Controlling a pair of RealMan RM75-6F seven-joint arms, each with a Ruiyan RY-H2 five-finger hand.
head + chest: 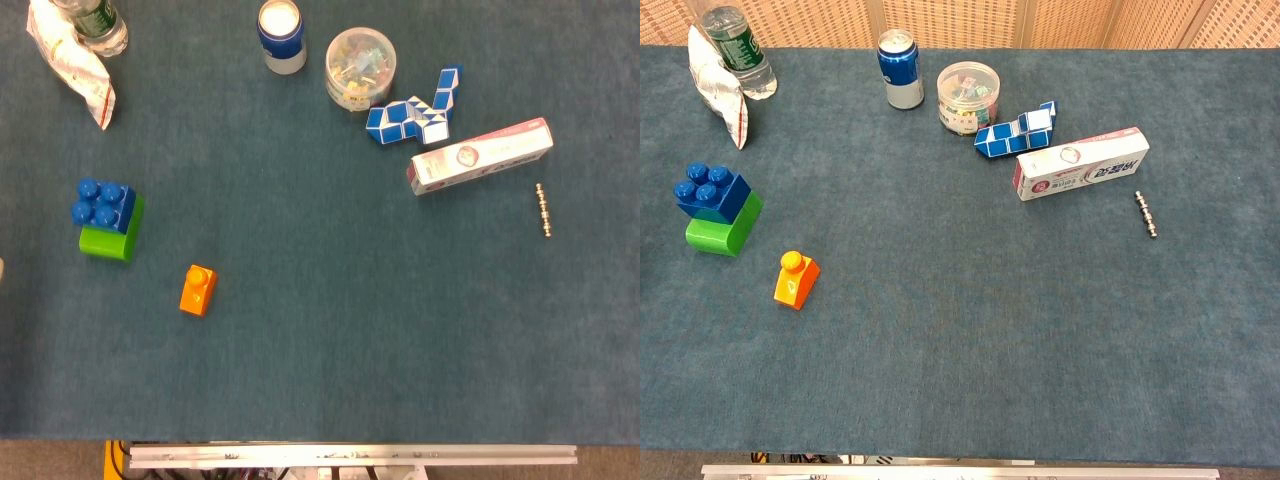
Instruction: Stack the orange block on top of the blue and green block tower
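An orange block [198, 290] [796, 279] with one stud lies on the blue cloth at the left, near the front. Up and to its left stands the tower: a blue studded block [102, 203] [711, 192] on top of a green block [110, 238] [722, 229]. The orange block and the tower are apart, with a gap of bare cloth between them. Neither hand shows in the head view or the chest view.
Along the back stand a plastic bottle [737, 52] with a white wrapper [722, 98], a blue can [900, 68] and a clear round tub [967, 97]. A blue-white twist puzzle [1016, 130], a toothpaste box [1081, 164] and a small metal rod [1147, 214] lie at right.
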